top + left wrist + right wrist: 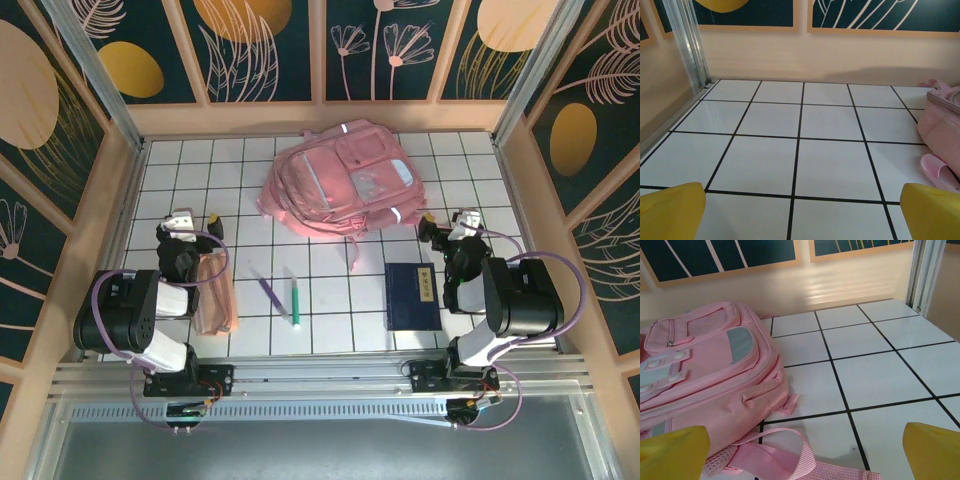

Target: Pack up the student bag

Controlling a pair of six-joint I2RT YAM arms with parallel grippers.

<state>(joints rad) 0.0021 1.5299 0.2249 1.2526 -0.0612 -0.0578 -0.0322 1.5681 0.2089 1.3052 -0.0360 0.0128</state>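
The large pink fabric backpack (340, 180) lies flat, front pockets up, near the middle of the far edge of the white tiled table (340, 330). Its long axis runs roughly along that edge, and a pink strap (353, 252) trails toward the near edge. The right end effector (447, 222) hovers just beside the bag's right end, fingers spread wide with nothing between them. In its wrist view the bag lies ahead and to the left, the strap loop just in front of the yellow fingertips (935, 450). The left end effector (197, 220) is also wide open and empty, standing farther off, with the bag to its right. The right arm looks the nearer one for opening the bag. Toward the near edge lie a flat peach-pink pouch (213, 295), a purple pen (268, 293), a green pen (296, 300) and a dark blue notebook (411, 295), none of them packed yet.
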